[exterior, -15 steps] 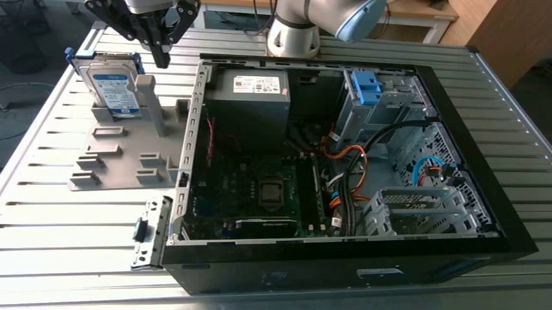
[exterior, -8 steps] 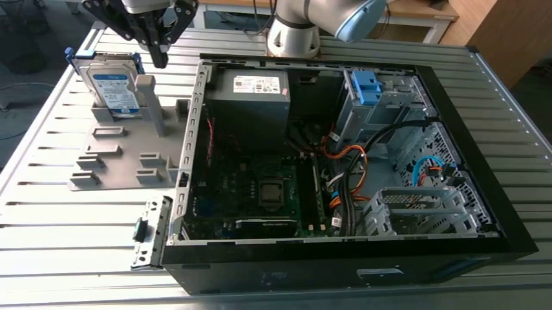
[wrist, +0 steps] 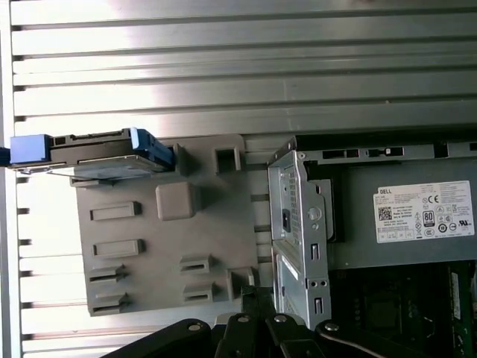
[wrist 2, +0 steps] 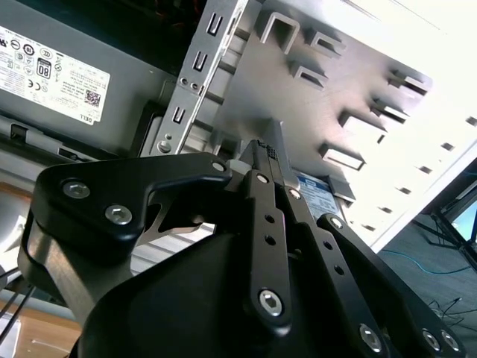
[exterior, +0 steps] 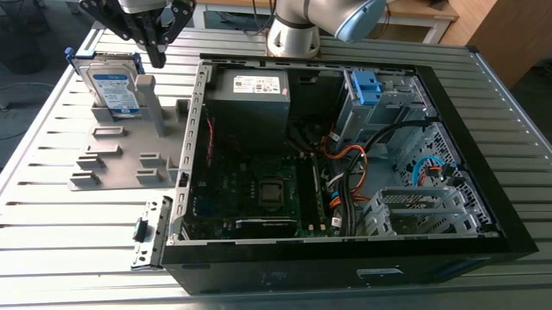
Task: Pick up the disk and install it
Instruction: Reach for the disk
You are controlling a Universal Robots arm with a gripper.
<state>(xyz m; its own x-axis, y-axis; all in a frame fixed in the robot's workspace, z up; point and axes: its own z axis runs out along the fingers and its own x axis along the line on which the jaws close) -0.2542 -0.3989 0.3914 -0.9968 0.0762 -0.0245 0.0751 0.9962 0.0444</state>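
Observation:
The disk [exterior: 116,87] stands on edge in a slot of a grey fixture plate [exterior: 121,158], at the exterior view's left of the open computer case. It is silver-grey with a blue-and-white label and a blue bracket. My gripper [exterior: 158,61] hangs well above the plate, to the exterior view's right of the disk and apart from it. It is shut with nothing held. In the first wrist view the disk [wrist: 112,149] shows edge-on, with the gripper [wrist: 250,294] far from it. The second wrist view has the gripper [wrist 2: 262,149] in front, the disk's label [wrist 2: 322,195] beyond.
The black computer case [exterior: 345,261] lies open on the slatted metal table [exterior: 52,213]. Inside are a grey power supply [exterior: 254,97], a silver drive cage [exterior: 388,103] with a blue latch [exterior: 366,85], a motherboard and loose cables. The arm's base [exterior: 293,39] stands behind the case.

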